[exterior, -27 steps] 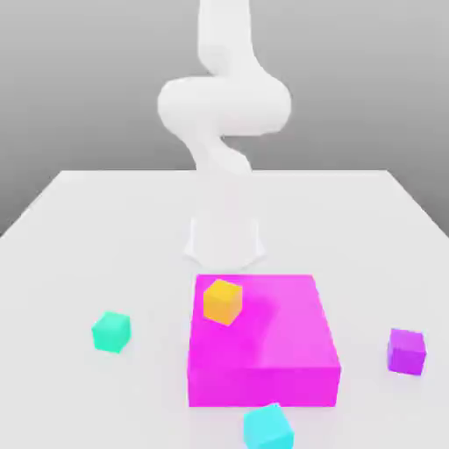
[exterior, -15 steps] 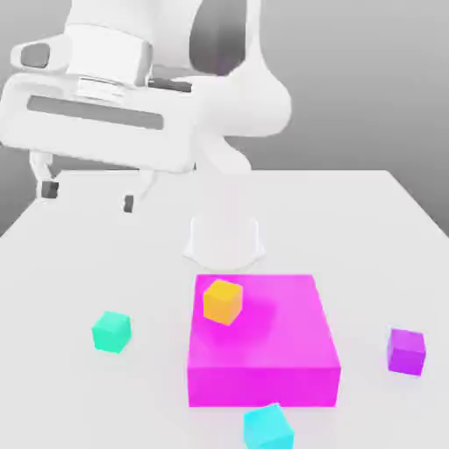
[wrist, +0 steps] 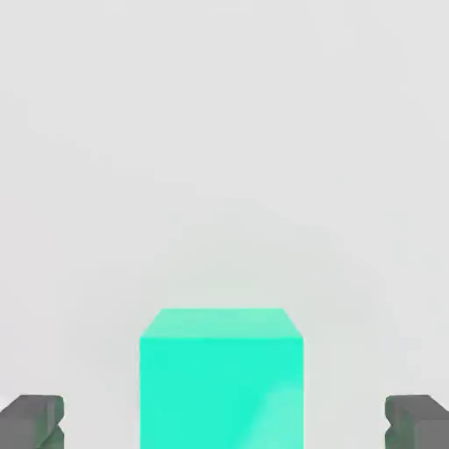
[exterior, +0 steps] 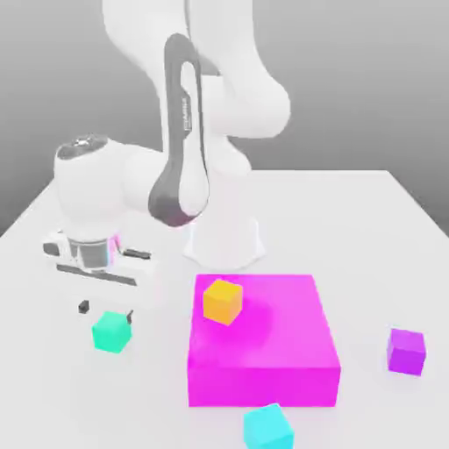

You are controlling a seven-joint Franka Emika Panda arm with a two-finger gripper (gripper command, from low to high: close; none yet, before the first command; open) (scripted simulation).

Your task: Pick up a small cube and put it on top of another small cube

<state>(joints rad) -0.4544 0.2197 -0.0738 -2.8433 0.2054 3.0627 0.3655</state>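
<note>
While the white two-finger gripper (exterior: 106, 309) is held low over the white worktop (exterior: 351, 219), its dark fingertips (exterior: 83, 307) are spread apart, with nothing clamped between them. The small plain mint-green cube (exterior: 111, 331) is seen resting on the worktop just below and between the two tips, near the edge at the exterior view's left. In the hand view the same mint-green cube (wrist: 221, 377) is centred between the two grey fingertips (wrist: 32, 421), and a clear gap is left on either side, so no contact is made.

A large flat magenta block (exterior: 263, 342) is placed in the middle of the worktop, toward the near edge, well apart from the mint-green cube. A small orange cube (exterior: 222, 301) is set on top of that block, at its far corner on the exterior view's left. A small cyan cube (exterior: 267, 427) is found at the near edge, just in front of the magenta block, and a small purple cube (exterior: 407, 350) is set toward the edge at the exterior view's right.
</note>
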